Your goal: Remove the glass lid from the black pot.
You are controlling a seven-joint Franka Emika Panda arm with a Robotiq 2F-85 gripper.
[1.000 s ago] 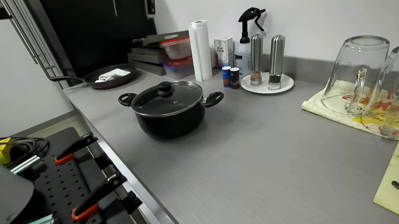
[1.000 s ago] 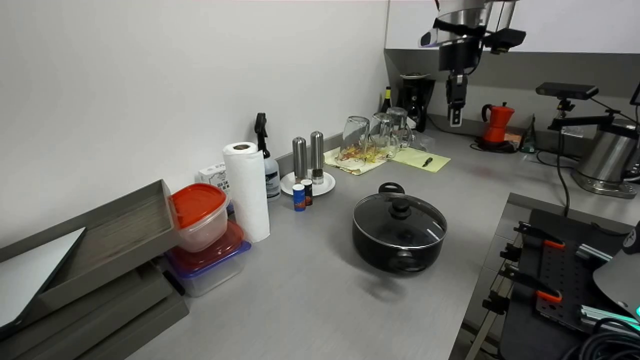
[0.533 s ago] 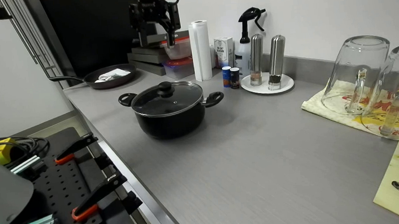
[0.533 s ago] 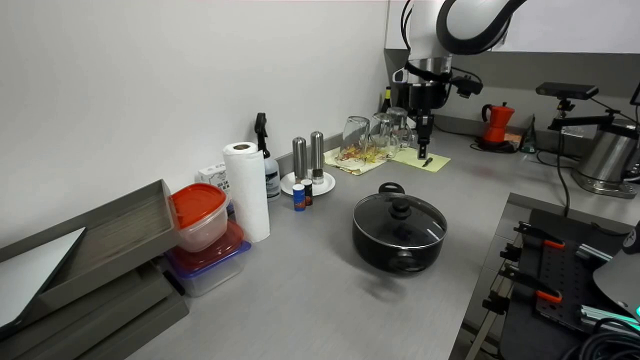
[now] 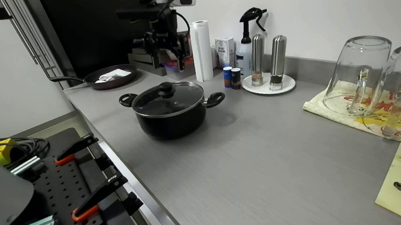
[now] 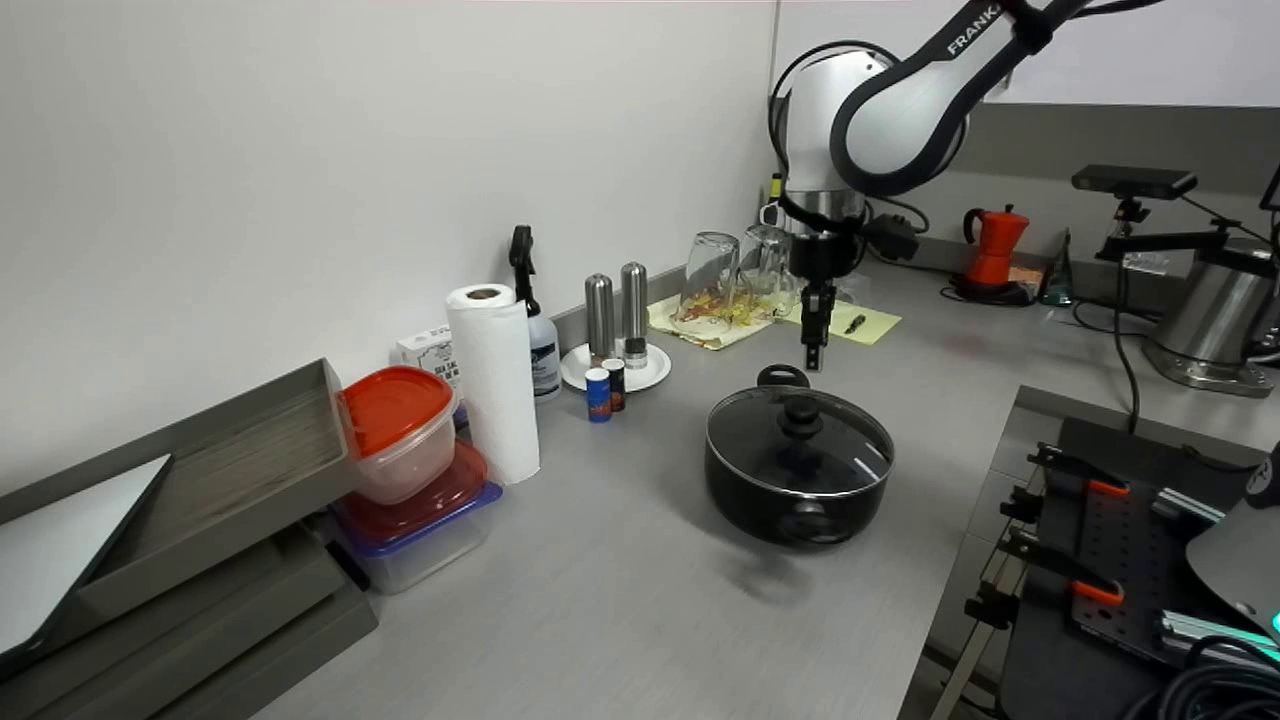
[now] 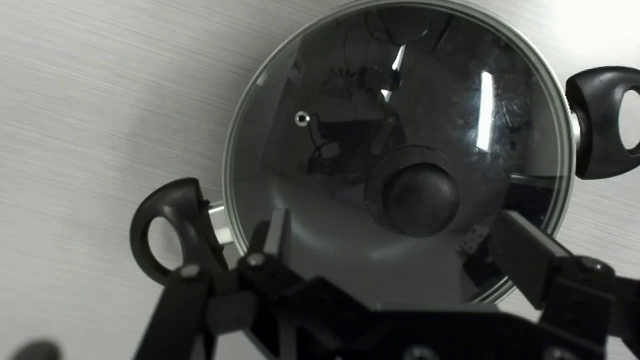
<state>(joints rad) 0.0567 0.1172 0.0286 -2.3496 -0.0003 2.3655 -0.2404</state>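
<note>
The black pot [image 5: 173,125] stands upright on the grey counter with the glass lid [image 5: 188,97] seated on it. The pot [image 6: 752,500] and the lid [image 6: 765,450] show in both exterior views. In the wrist view the lid [image 7: 340,160] fills the middle, with its black knob [image 7: 421,200] between the lines of my fingers but farther off. My gripper [image 5: 168,64] is open and empty, above the pot and apart from the lid. It also shows in an exterior view [image 6: 813,360], above the pot's far handle [image 6: 783,376]. In the wrist view my gripper [image 7: 392,220] has its jaws wide apart.
A paper towel roll [image 6: 495,390], a spray bottle [image 6: 540,340] and two mills on a white plate [image 6: 650,372] stand along the wall. Upturned glass mugs [image 5: 357,75] stand on a cloth. A frying pan [image 5: 112,80] and stacked trays [image 6: 230,500] are also on the counter.
My gripper has come down from high above the counter toward the pot, and in an exterior view it has shifted leftward. It has stayed open. The pot and lid have not moved.
</note>
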